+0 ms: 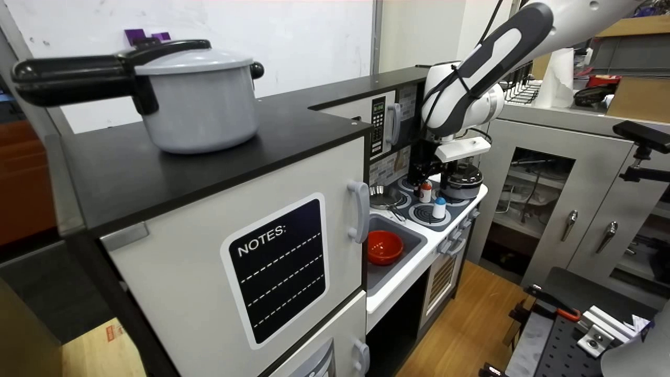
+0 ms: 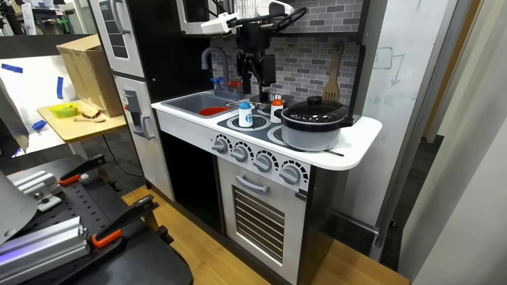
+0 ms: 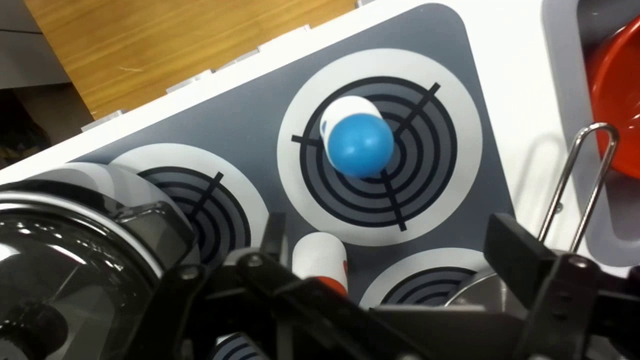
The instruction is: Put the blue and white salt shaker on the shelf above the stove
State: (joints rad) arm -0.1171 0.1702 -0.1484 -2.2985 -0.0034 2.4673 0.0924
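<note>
The blue and white salt shaker (image 2: 245, 115) stands upright on a front burner of the stove (image 2: 362, 130). It also shows in an exterior view (image 1: 439, 209) and, blue top up, in the wrist view (image 3: 361, 145). My gripper (image 3: 392, 242) is open and empty, its fingers wide apart. In an exterior view the gripper (image 2: 255, 89) hangs pointing down over the rear of the stovetop, behind the blue shaker and apart from it. The shelf (image 1: 366, 85) is the narrow black board topping the hutch; the arm hides its far part.
A red-topped white shaker (image 2: 277, 111) stands close to my gripper. A black-lidded pot (image 2: 311, 136) stands on the stove's right side. A metal pan (image 1: 384, 197) lies on a rear burner. A red bowl (image 1: 384, 247) sits in the sink. A wooden spatula (image 2: 332, 81) hangs behind.
</note>
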